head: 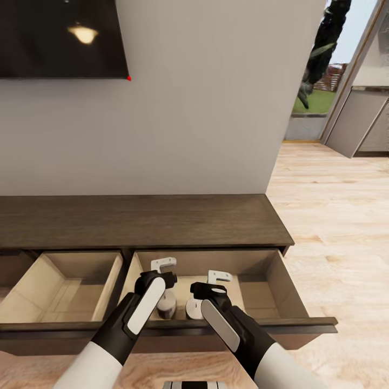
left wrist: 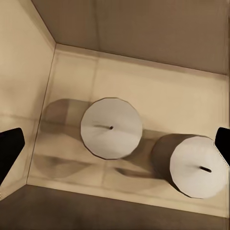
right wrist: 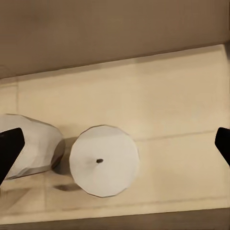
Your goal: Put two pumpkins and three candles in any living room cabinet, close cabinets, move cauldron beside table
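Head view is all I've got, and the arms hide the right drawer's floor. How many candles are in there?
Observer: Two candles, one here and one beside it, both upright on the drawer floor with a gap between them.
Operator: Is the left gripper holding one?
Observer: No. The left gripper is open, its fingertips spread wide above both candles.
Operator: And the right?
Observer: The right gripper is open too, with one candle below and between its fingertips, touching neither.
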Robot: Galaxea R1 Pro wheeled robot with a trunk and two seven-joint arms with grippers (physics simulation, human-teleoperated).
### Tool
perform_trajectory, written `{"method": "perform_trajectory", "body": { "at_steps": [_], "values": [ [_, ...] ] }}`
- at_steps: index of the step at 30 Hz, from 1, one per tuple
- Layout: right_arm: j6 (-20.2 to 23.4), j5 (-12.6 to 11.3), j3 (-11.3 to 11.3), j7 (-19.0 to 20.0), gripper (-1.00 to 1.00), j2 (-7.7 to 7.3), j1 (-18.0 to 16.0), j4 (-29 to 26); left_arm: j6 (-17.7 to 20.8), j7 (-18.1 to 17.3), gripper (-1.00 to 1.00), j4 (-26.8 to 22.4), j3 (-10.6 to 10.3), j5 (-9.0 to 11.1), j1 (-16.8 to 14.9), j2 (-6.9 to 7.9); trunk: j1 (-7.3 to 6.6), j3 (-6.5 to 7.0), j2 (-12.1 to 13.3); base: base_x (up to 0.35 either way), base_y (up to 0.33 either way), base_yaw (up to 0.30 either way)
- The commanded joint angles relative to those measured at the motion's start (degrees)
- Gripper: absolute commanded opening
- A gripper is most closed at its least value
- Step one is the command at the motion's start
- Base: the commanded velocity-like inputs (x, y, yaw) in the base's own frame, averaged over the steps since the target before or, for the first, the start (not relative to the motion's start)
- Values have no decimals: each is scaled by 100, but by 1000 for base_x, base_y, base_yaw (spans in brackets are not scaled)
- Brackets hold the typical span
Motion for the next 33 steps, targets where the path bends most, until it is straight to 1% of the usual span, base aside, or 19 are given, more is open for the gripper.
{"method": "perform_trajectory", "body": {
  "at_steps": [1, 5, 9, 14, 17, 22, 31, 33],
  "values": [
    [48, -36, 9, -41, 100, -2, -7, -7, 5, 60, 100, -7, -3, 59, -4, 2, -3, 18, 0, 0, 0, 0],
    [294, -68, -10, -40, 100, -2, -5, -12, 14, 60, 100, -5, 4, 68, -4, 2, -14, 106, 5, 0, 0, 0],
    [383, -79, -17, -58, 100, -1, -6, -28, 20, 53, 100, -1, 10, 79, -4, 2, -26, 194, 15, 0, 0, 0],
    [546, -87, -23, -92, 100, 1, -8, -80, 54, 51, 100, 0, 15, 89, -4, 2, -136, 284, 216, -6, 0, 0],
    [609, -90, -30, -100, 100, -2, -6, -99, 107, 51, 100, 0, 19, 112, -4, 2, -202, 338, 336, -176, 0, 0],
    [625, -90, -32, -103, 100, -3, -5, -104, 121, 51, 100, 0, 23, 215, -4, 10, -312, 428, 536, -101, 0, 0],
    [609, -99, -43, -93, 100, -11, -5, -111, 122, 51, 100, 2, 23, 229, -4, 11, -510, 589, 897, -11, 0, 0],
    [603, -99, -47, -85, 100, -11, -4, -112, 122, 51, 100, 6, 23, 230, -4, 11, -553, 625, 978, -162, 0, 0]
  ]
}}
